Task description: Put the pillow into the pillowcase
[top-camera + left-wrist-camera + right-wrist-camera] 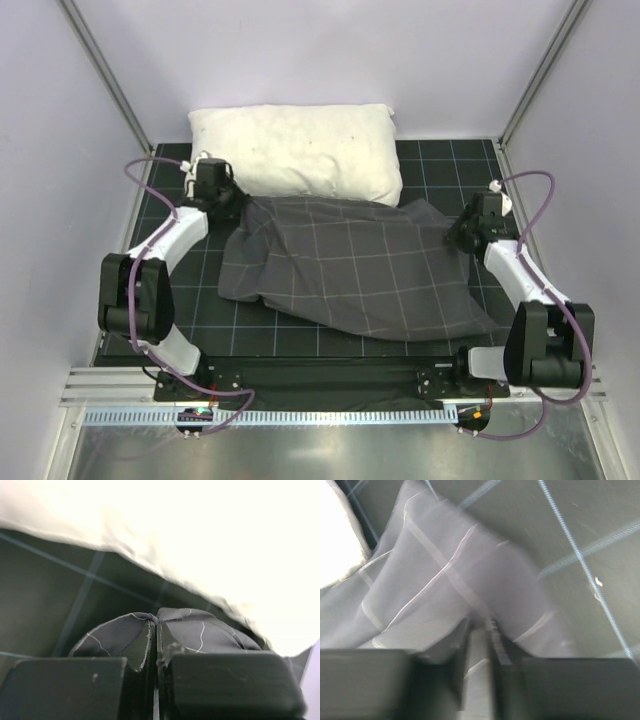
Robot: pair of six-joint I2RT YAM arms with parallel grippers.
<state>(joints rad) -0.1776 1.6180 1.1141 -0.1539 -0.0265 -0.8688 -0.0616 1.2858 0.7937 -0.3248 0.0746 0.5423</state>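
Left wrist view: my left claw (155, 642) is pressed together on a fold of the dark grey pillowcase (200, 632), at its far left corner, just beside the plain white pillow (210, 535). On the right wrist view the right claw (479, 645) straddles a pale-gridded fold with a narrow gap; it is blurred, so I cannot tell whether it has bitten. From above, the pillowcase lies rumpled across the middle of the gridded mat (290, 340), its far edge touching the white pillow. No bear-print pillow shows anywhere. I judge the corners are only being taken up, and the stuffing itself looks undone.
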